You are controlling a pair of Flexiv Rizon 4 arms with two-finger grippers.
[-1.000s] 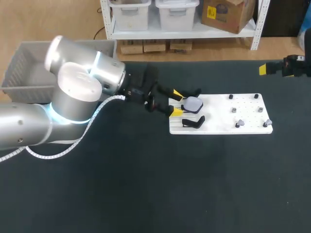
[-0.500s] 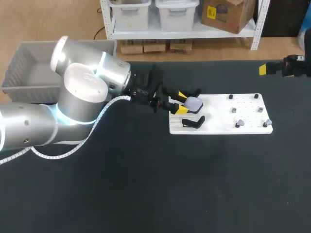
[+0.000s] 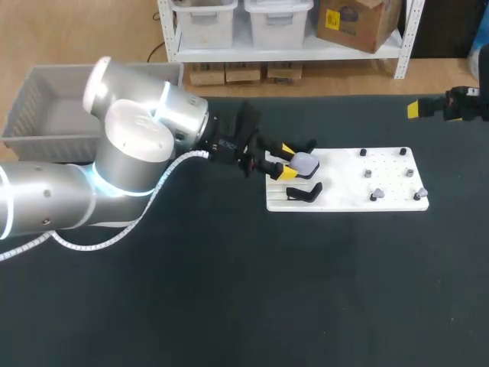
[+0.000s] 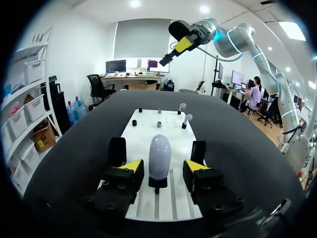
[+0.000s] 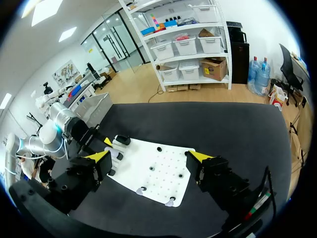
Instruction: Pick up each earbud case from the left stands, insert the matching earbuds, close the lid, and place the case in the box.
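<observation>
Left gripper [image 4: 159, 167] low at the left end of the white board [image 3: 348, 187], fingers apart, 1 yellow tip on each side of the pale earbud case [image 4: 159, 154], a narrow gap showing on both sides. Case upright on a black stand [image 4: 158, 184]; another black stand [image 3: 305, 191] just beside it, toward the table's near edge. 2 grey earbuds [image 3: 376, 196] on pegs at the board's right end. Right gripper [image 5: 149, 158] raised above the table's far right side, well apart from the board, fingers spread wide, nothing between them. Grey box [image 3: 30, 115] beyond the table's far left corner, behind the left arm [image 3: 130, 153].
</observation>
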